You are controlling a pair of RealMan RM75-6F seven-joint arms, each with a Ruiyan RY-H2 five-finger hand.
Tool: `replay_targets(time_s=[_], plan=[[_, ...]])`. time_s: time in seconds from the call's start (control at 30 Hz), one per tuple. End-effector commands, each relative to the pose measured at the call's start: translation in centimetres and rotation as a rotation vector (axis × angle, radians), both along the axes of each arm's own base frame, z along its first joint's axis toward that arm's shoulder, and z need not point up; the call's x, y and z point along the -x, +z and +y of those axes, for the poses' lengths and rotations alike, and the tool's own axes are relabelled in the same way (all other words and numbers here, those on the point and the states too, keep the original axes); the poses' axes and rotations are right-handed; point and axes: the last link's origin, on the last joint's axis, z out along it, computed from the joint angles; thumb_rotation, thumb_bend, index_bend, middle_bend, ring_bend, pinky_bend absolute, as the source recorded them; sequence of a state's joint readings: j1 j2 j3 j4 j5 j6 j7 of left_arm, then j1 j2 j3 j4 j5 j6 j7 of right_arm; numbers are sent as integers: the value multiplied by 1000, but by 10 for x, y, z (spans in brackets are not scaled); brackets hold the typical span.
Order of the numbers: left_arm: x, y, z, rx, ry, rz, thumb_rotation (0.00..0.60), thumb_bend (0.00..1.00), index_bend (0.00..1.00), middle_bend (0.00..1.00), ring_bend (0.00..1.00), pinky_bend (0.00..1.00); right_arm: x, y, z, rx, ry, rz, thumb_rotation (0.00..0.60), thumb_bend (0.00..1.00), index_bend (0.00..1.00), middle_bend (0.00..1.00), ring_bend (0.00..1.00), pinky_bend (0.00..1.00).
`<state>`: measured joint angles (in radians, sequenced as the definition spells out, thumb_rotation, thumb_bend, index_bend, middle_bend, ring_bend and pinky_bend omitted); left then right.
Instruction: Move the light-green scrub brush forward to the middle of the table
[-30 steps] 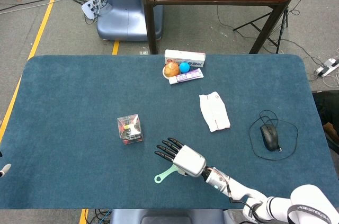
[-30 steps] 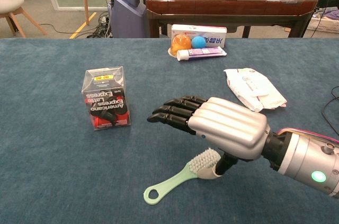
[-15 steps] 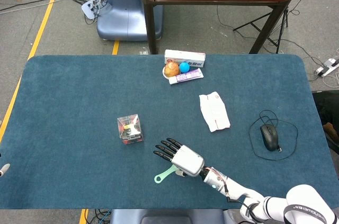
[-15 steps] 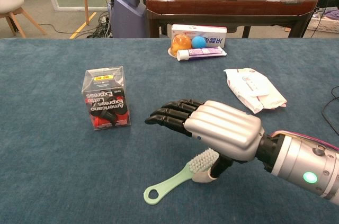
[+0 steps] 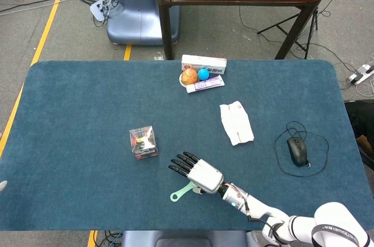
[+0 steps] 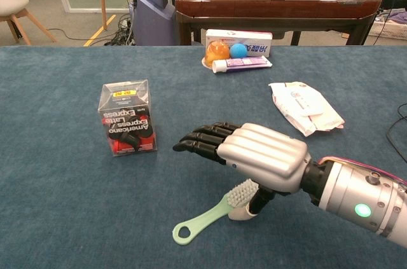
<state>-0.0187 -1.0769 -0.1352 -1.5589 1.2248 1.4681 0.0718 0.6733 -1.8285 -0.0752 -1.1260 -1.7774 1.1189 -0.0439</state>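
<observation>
I have the right hand (image 6: 264,162) low over the near part of the table (image 5: 76,118), palm down, its dark fingers (image 6: 197,142) stretched out flat and close together, pointing away from me and to the left. In the chest view the brush (image 6: 213,213) lies just under the palm: its white bristle head sits below the knuckle side of the hand, and the thumb comes down right beside that head, touching or nearly touching it. I cannot tell whether the thumb actually presses the brush. The straight fingers are above it and hold nothing. The brush's light-green handle runs out from under the palm toward me and to the left, ending in a ring that lies on the cloth, clear of the fingertips. From the head view the brush (image 5: 182,191) shows the same way, poking out from beneath the hand (image 5: 201,176) at the near side.

Past the fingertips, to their left, stands a clear box (image 6: 126,118) with red and black print, well apart from them. Far beyond the fingers a carton (image 6: 238,41), an orange ball (image 6: 217,51), a blue ball (image 6: 238,50) and a tube (image 6: 240,63) sit in a cluster. To the right of the hand lies a white packet (image 6: 304,107), and further right in the head view a mouse (image 5: 297,150) with its cord.

My left hand is out of both views but for a fingertip at the left edge of the head view.
</observation>
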Motion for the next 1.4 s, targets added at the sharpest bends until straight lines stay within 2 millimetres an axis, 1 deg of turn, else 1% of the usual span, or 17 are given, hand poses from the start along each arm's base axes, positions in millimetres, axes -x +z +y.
replay_targets(time_s=[0.03, 0.4, 0.77, 1.4], plan=[[0, 0, 0, -1, 3, 0, 600, 112, 561, 452, 295, 502, 1, 0, -1, 1, -1, 4, 600, 0, 0, 54, 22, 105], [1, 2, 0, -10, 6, -10, 600, 112, 560, 452, 296, 502, 2, 9, -9, 35, -18, -4, 600, 0, 0, 54, 19, 105], [2, 3, 0, -11, 10, 6, 600, 112, 560, 453, 296, 502, 4, 10, -13, 41, -30, 2, 600, 0, 0, 54, 19, 105], [5, 3, 0, -10, 17, 10, 600, 112, 560, 453, 296, 502, 4, 15, -25, 43, -98, 3, 600, 0, 0, 54, 19, 105]])
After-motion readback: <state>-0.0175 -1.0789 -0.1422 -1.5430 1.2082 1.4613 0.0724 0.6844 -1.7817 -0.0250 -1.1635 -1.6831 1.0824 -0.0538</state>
